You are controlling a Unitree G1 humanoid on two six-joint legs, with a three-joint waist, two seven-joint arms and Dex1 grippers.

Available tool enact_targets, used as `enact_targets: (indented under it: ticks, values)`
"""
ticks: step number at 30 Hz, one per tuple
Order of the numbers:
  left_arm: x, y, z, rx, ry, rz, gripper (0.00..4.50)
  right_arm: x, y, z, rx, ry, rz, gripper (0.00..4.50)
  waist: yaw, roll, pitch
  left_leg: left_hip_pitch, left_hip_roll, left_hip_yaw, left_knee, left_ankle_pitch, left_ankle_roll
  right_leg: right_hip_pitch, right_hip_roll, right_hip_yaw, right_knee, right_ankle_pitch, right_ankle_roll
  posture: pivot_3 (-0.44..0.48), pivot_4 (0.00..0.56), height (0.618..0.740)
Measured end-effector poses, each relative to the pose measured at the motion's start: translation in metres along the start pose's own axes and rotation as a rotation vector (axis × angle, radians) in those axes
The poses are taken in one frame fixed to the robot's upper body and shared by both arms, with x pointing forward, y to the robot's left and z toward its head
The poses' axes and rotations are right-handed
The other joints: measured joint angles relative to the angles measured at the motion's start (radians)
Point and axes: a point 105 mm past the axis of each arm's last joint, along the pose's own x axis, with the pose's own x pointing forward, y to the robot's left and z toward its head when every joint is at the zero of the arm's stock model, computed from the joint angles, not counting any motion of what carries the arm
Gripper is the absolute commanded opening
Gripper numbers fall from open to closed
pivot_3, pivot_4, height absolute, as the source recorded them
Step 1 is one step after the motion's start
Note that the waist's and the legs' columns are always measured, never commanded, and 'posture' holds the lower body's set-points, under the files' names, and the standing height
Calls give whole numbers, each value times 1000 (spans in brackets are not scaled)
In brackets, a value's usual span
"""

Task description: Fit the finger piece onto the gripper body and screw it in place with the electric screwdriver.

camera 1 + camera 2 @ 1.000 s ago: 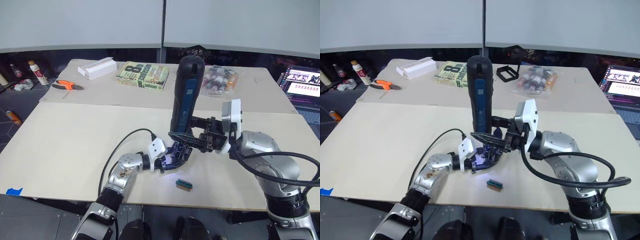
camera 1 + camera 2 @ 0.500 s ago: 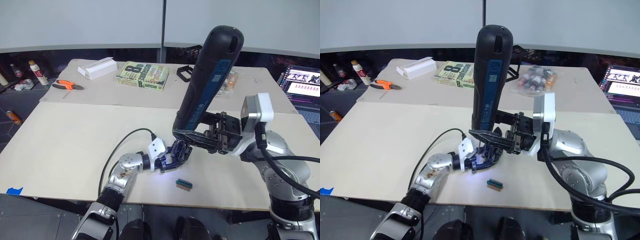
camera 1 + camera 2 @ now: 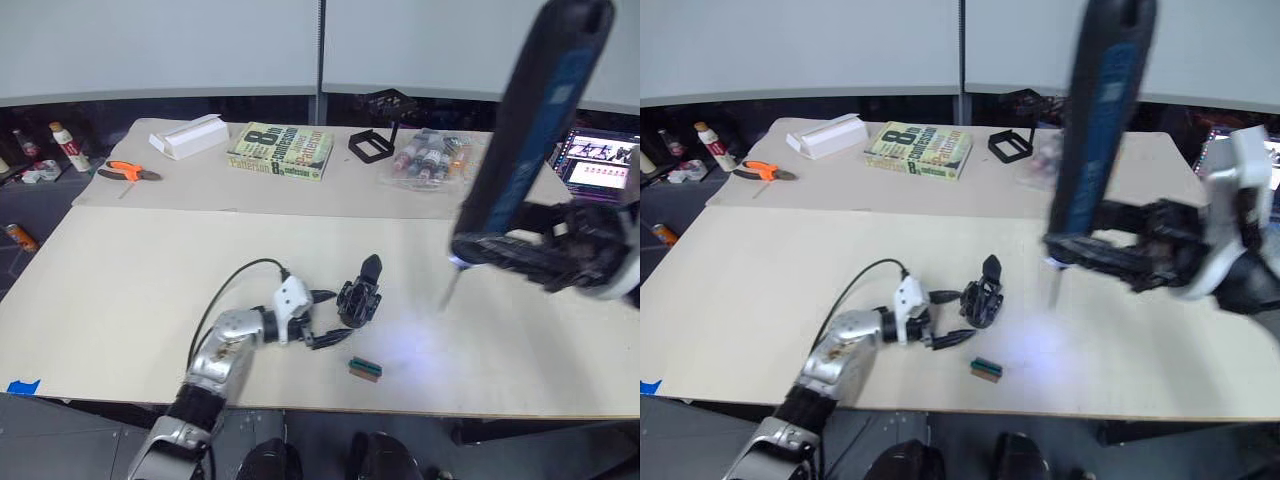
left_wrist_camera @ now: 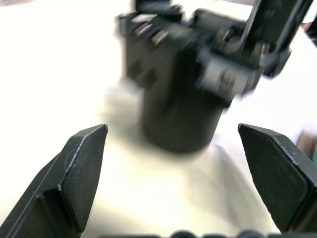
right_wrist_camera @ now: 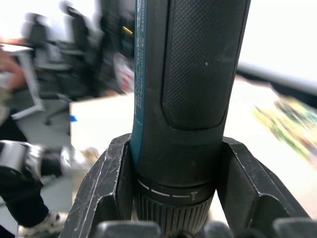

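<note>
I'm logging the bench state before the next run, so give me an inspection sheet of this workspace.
Surface: beige table, a second board behind it.
Job's things: gripper body upright on the table with a pointed finger on it; electric screwdriver lifted off to the right, bit in the air.
Clutter: small green-and-brown block near the front edge; book, white box, orange pliers, black square frame, bag of bottles at the back.
Grippers: left gripper open beside the gripper body; right gripper shut on the electric screwdriver.
Cables: black cable looping to the left wrist.
Surroundings: laptop at right; bottles at left.
</note>
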Motion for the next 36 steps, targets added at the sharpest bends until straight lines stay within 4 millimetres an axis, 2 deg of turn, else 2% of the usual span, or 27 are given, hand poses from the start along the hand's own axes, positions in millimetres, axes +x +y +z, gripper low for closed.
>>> enact_targets:
  ticks: [2, 6, 9, 10, 12, 16, 20, 24, 26, 30, 34, 36]
  values:
    - [-20, 0, 4, 3, -21, -11, 4456, -21, -15, -21, 111, 198, -82, 1931, 1, 0, 0, -1, 0, 0, 0, 0, 0, 0, 0, 0, 0, 0, 0, 0, 150, 740]
    - [-64, 5, 33, 53, -123, -57, 4456, -68, -57, -64, 264, 516, -331, 1931, -1, 1, 1, -2, 0, 0, 2, 0, 0, -2, -2, 0, 0, -1, 0, 0, 150, 740]
    - [-100, 13, 32, 83, 7, -105, 4456, -98, -78, -108, 283, 784, -468, 1931, -4, 2, 1, -2, 1, 0, 0, 0, -1, -3, -1, 0, 0, -6, 4, 0, 150, 740]
    - [-110, 19, 31, 63, 37, -90, 4456, -105, -83, -121, 302, 827, -498, 1931, -5, 4, 3, -3, 0, 1, 0, 0, -1, -4, -1, 0, 0, -6, 5, 0, 150, 740]
    - [-122, 27, 33, 37, 62, -62, 4456, -106, -93, -143, 356, 852, -524, 1931, -10, 8, 6, -4, 0, 1, 1, 1, -1, -5, -1, 0, 0, -5, 7, 0, 150, 740]
    - [-127, 25, 40, 42, 48, -56, 4456, -110, -107, -170, 404, 942, -563, 1931, -18, 17, 12, -4, 0, 3, 1, 1, -2, -5, -1, 0, 2, -2, 3, 0, 150, 740]
    - [-132, 20, 35, 48, 48, -8, 4456, -117, -119, -180, 412, 993, -599, 1931, -22, 20, 13, -3, 0, 5, 1, 2, -4, -5, 1, 0, 3, -3, 3, 0, 150, 740]
    - [-133, 18, 35, 64, 50, 22, 4456, -116, -127, -179, 404, 1001, -602, 1931, -24, 21, 14, -2, 0, 6, 1, 3, -5, -4, 1, 1, 3, -4, 5, 0, 150, 740]
    - [-133, 17, 34, 54, 57, 32, 4500, -116, -128, -184, 400, 1016, -605, 2968, -24, 21, 14, -1, 0, 7, 1, 3, -5, -4, 1, 1, 3, -6, 7, 0, 150, 740]
    - [-135, 18, 37, 42, 52, 55, 4500, -116, -130, -183, 401, 1009, -593, 4352, -23, 21, 14, -1, 0, 7, 1, 3, -5, -4, 1, 2, 4, -6, 9, 0, 150, 740]
    - [-142, 22, 43, 60, 59, 115, 4500, -120, -132, -170, 359, 922, -595, 4441, -22, 21, 14, -1, 0, 7, 0, 3, -5, -4, 1, 2, 4, -3, 3, 0, 150, 740]
    - [-148, 23, 38, 53, 85, 142, 4500, -120, -130, -159, 288, 850, -557, 4441, -21, 21, 14, 0, 0, 7, 0, 3, -5, -4, 1, 2, 4, -3, 3, 0, 150, 740]
